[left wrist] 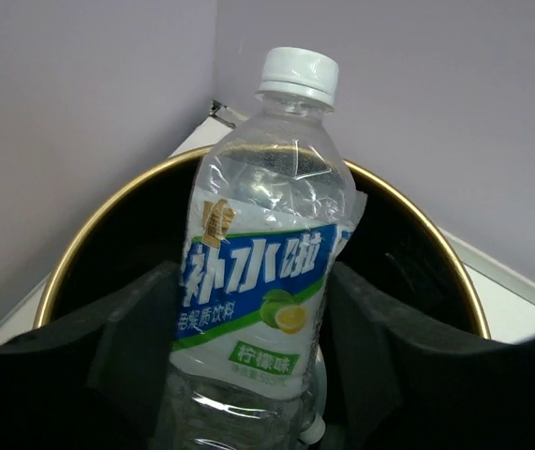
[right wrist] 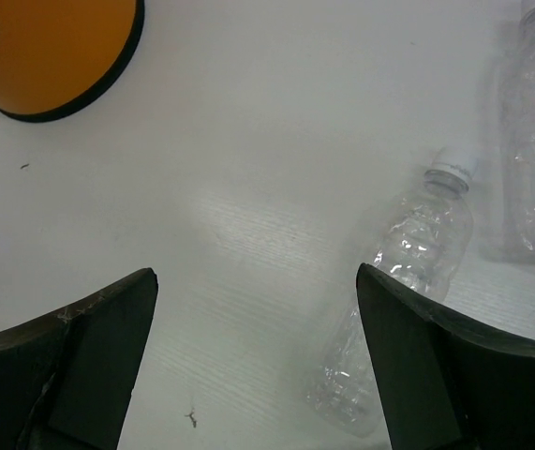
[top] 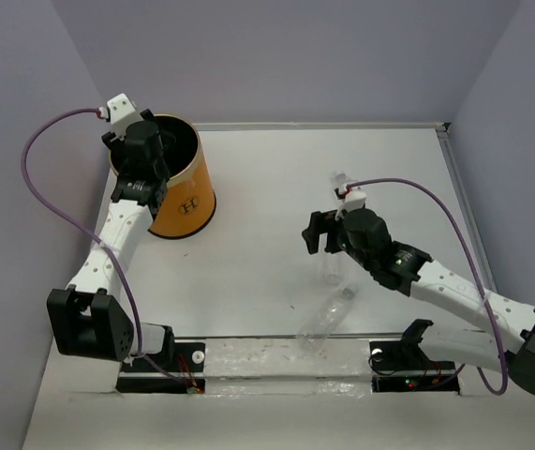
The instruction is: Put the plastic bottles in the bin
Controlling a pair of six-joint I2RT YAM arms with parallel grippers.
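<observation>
Bin: orange cylindrical bucket [top: 190, 197] with a black inside, standing near the far left corner of the white table [top: 248, 272].
Left gripper [left wrist: 253, 277]: letting go of a clear plastic bottle with blue-white label and white cap [left wrist: 267, 206], upright over the bucket's mouth.
Right gripper [right wrist: 256, 277]: jaws spread wide, holding nothing, above the table.
Loose bottles: clear unlabelled bottle [right wrist: 417, 248] lies toward the near edge; second clear bottle [right wrist: 534, 141] just beside it.
</observation>
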